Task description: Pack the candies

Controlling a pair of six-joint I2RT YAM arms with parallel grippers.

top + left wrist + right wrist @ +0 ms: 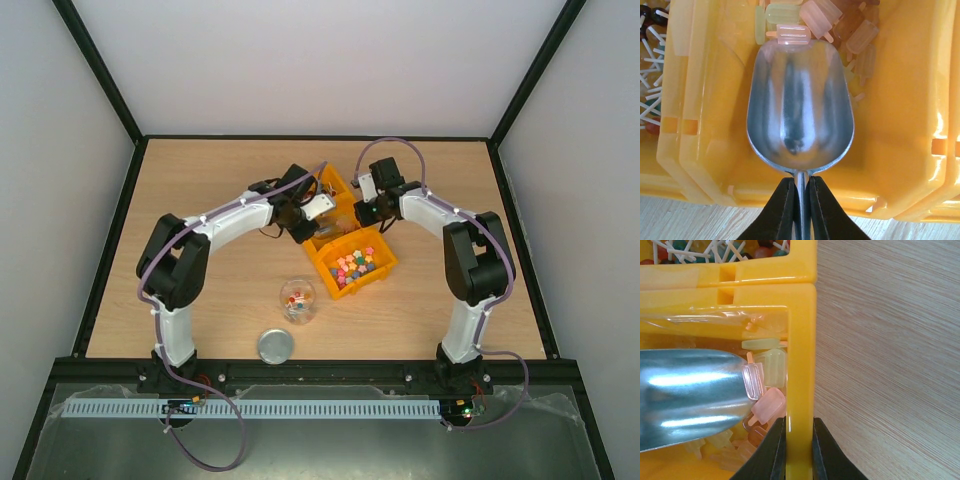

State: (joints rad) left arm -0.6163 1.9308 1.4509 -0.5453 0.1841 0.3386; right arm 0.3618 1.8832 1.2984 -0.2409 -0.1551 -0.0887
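Left wrist view: you had the left gripper [801, 187] pressed tight on the thin handle of the metal scoop [800, 105], its fingers nearly meeting around it. The scoop's bowl sat inside the middle yellow bin [895, 125], bare and shiny. Its lip was right up against the pale popsicle-shaped sweets [790, 35] piled at the far end, and one pink piece touched the lip.

Over on the right wrist view, your right gripper [799, 440] was pinching the side wall of that same bin, one finger inside and one outside, with the wooden table [890, 365] just beside it. The candies [715, 250], those little red, white and green ones with thin white sticks, were heaped in the neighbouring bin [775, 274]. That bin stood flush against the one you held.

From the top camera, both arms reached in over the cluster of yellow bins at mid-table, each from its own side. A third bin [318, 275], nearer the bases, held chunky pastel blocks [352, 266]. Nearer still stood the clear jar [297, 299], upright and uncovered, with a few red and white bits at the bottom. A round metal lid [275, 346] lay flat on the table close by, apart from the jar.
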